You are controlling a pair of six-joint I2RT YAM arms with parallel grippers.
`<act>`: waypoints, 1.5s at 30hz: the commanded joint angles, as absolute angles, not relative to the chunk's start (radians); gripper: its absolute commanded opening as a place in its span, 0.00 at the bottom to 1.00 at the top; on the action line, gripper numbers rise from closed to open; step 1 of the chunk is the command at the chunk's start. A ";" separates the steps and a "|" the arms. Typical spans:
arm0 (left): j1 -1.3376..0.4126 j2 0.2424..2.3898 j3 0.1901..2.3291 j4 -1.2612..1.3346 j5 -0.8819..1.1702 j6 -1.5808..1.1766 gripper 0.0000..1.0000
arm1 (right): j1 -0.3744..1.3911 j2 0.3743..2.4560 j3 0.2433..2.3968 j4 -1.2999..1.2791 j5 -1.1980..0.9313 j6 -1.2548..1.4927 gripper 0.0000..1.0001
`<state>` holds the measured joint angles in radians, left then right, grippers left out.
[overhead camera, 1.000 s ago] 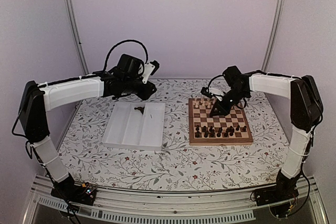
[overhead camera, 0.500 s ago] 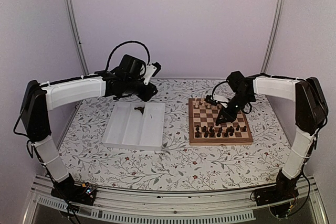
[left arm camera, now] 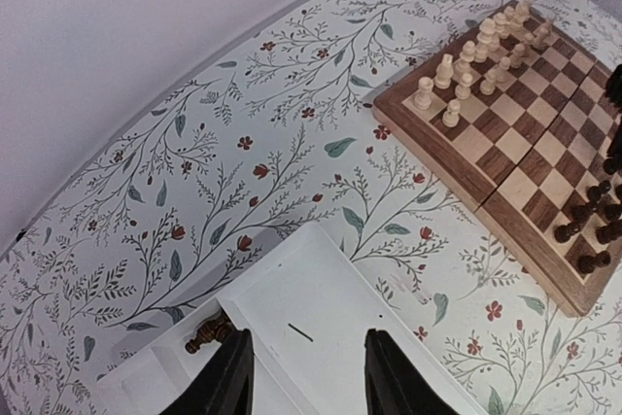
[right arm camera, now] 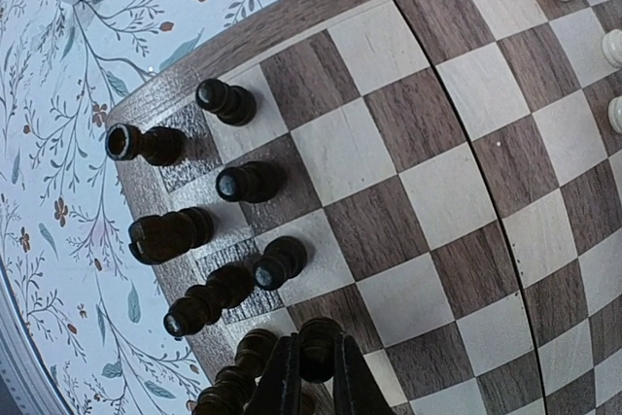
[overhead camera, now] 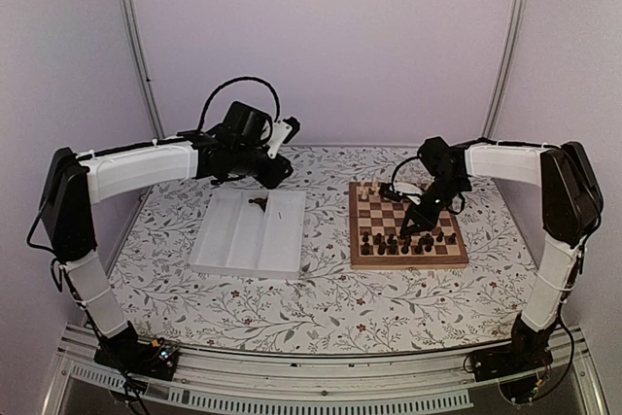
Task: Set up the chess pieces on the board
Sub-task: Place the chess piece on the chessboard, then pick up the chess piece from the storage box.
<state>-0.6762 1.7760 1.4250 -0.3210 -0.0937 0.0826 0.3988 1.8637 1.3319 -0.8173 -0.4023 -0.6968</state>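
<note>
The right end effector (overhead camera: 410,228) is pinching a dark piece (right arm camera: 319,332) upright over the board's (overhead camera: 408,261) front rows; the left end effector (left arm camera: 306,347) is hovering part-open above the tray (left arm camera: 321,284).

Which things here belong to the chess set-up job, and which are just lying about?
Job: the board; dark chess pieces on its near rows; one held piece in the shut right gripper; a stray dark piece lying in the white tray; the open left gripper above it.
Lying about: the white tray; pale chess pieces on the board's far side; the floral tablecloth.
</note>
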 commanded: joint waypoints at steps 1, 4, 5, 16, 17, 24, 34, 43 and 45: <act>-0.688 1.794 1.451 -0.332 -0.090 0.095 0.42 | 0.400 1.891 1.328 -0.834 -0.419 -0.707 0.10; -0.688 1.796 1.453 -0.335 -0.090 0.095 0.41 | 0.402 1.896 1.333 -0.836 -0.418 -0.707 0.11; -0.688 1.797 1.454 -0.336 -0.089 0.094 0.42 | 0.401 1.896 1.335 -0.838 -0.417 -0.707 0.12; -0.687 1.808 1.460 -0.346 -0.088 0.098 0.42 | 0.401 1.899 1.346 -0.846 -0.415 -0.701 0.23; -0.688 1.808 1.460 -0.347 -0.089 0.098 0.42 | 0.401 1.898 1.350 -0.850 -0.417 -0.701 0.23; -0.666 1.823 1.454 -0.353 -0.205 0.019 0.43 | 0.385 1.882 1.419 -0.887 -0.407 -0.701 0.24; -0.527 1.894 1.424 -0.364 -0.033 -0.376 0.38 | 0.345 1.807 1.490 -0.882 -0.401 -0.650 0.25; -0.483 1.952 1.357 -0.325 -0.092 -0.516 0.40 | 0.330 1.745 1.442 -0.848 -0.406 -0.615 0.27; -0.479 1.985 1.372 -0.333 -0.075 -0.524 0.40 | 0.331 1.745 1.438 -0.845 -0.408 -0.614 0.27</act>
<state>-0.4999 1.9320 1.3678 -0.3538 -0.0940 -0.4538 0.3325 1.7638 1.4639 -0.8631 -0.4004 -0.6357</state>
